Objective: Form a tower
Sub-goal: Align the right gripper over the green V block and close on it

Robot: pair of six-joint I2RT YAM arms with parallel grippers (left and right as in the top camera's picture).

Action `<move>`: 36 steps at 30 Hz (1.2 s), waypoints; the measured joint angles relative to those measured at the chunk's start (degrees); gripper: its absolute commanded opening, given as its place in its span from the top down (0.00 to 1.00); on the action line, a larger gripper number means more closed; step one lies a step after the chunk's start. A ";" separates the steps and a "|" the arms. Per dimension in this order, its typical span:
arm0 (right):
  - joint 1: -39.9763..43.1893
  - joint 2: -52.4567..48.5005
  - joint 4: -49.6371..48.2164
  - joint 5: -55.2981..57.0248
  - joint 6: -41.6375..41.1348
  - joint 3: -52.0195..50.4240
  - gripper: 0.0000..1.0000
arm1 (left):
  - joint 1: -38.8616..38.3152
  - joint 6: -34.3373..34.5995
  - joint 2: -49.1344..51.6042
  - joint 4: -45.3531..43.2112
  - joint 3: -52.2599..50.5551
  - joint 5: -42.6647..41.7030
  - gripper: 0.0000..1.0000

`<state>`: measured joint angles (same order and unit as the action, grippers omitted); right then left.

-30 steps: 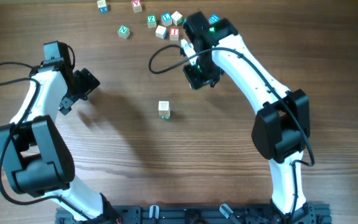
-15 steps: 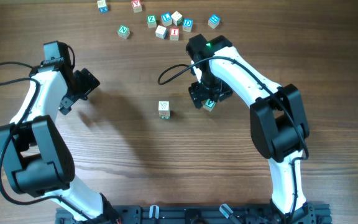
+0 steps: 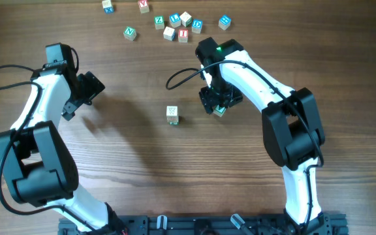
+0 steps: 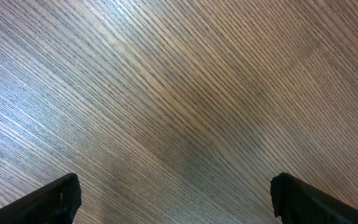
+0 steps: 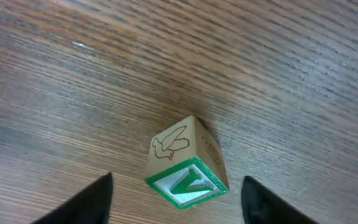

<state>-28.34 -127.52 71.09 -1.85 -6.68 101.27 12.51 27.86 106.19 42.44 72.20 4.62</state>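
Brown wood-grain surface, matte, with fine straight streaks running diagonally in both wrist views. The tower stands near the middle of the surface, well apart from both arms. From overhead it shows only a square pale top face with a faint pattern and a sliver of side, so the cube count cannot be told. The right pincer hangs over a single V cube, its dark fingers spread on either side with a gap to the cube on both; it is open and holds nothing. This cube is pale wood with sharp edges, a green-bordered face with a green V on white, and a thin brown bird outline on the neighbouring side. It rests on the surface turned at an angle to the grain. Overhead, the V cube lies right of the tower, apart from it, at the right pincer. The left pincer is spread wide over bare wood, nothing between its black tips; overhead it sits far left. A scatter of loose cubes with green, red and blue letter faces lies along the far edge.
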 measured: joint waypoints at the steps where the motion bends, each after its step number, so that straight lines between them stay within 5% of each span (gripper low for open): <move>1: 0.00 0.02 0.13 0.00 -0.20 0.00 0.42 | 0.00 0.00 0.00 0.00 0.00 0.00 0.00; 6: 0.00 0.00 0.24 -2.05 -2.64 -0.02 0.47 | 0.00 0.00 0.00 0.00 0.00 0.00 0.00; 15: 0.00 0.00 -0.81 -5.05 -5.27 -0.11 0.33 | 0.00 0.00 0.00 0.00 0.00 0.00 0.00; 26: 0.00 0.00 -3.04 -3.65 -0.15 -3.23 0.61 | 0.00 0.02 0.00 0.00 0.00 0.00 0.00; 35: 0.00 0.00 -7.28 1.79 -7.58 -3.43 0.60 | 0.00 0.00 0.00 0.00 0.00 0.00 0.00; 36: 0.00 0.00 -7.32 1.99 -8.22 -3.43 0.53 | 0.00 0.00 0.00 0.00 0.00 0.00 0.00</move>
<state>-28.34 -127.52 63.77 0.14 -14.90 97.84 12.51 27.86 106.19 42.44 72.20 4.62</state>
